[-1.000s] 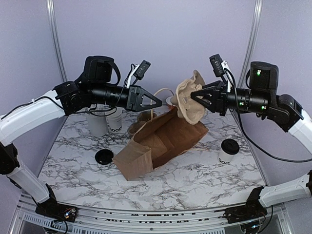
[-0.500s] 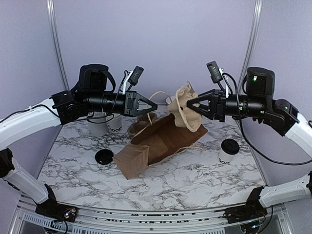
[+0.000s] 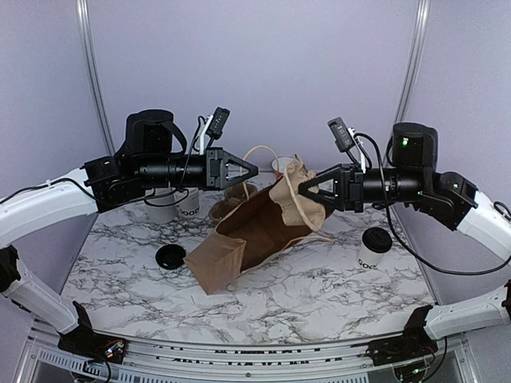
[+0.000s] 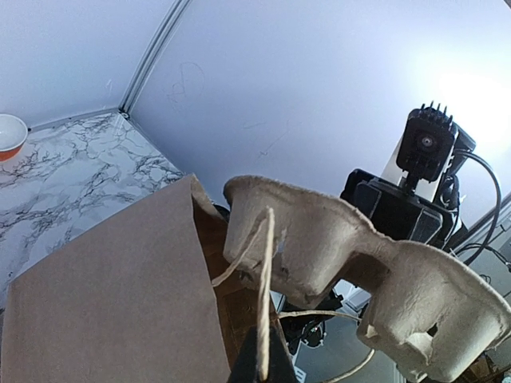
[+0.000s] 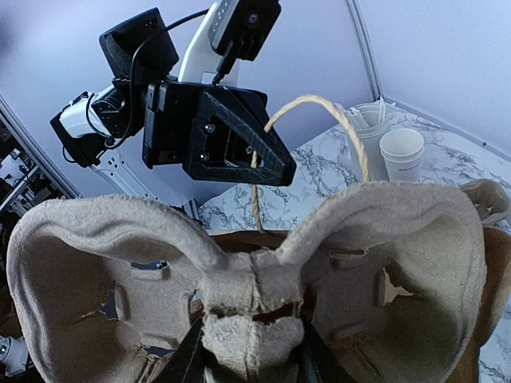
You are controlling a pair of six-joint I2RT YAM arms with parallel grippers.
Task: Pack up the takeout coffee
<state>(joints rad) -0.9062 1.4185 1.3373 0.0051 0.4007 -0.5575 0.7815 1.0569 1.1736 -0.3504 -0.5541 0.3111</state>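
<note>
While pinching bag (image 3: 231,243) handle (image 3: 258,148) with left gripper (image 3: 254,170) closed, clamped tray (image 3: 287,185) in right gripper (image 3: 303,190); found coffee (image 3: 374,249) upright at 4 o'clock from it, nearer right arm.

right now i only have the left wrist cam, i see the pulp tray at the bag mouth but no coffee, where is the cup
observer: the takeout coffee stands upright, lid on, on the right side of the table, apart from the bag
operator: what has the tray
observer: the right gripper is clamped on the centre post of the tray; the right wrist view shows it
operator: anything loose on the left side
observer: a black lid lies flat on the table, left of the bag
</note>
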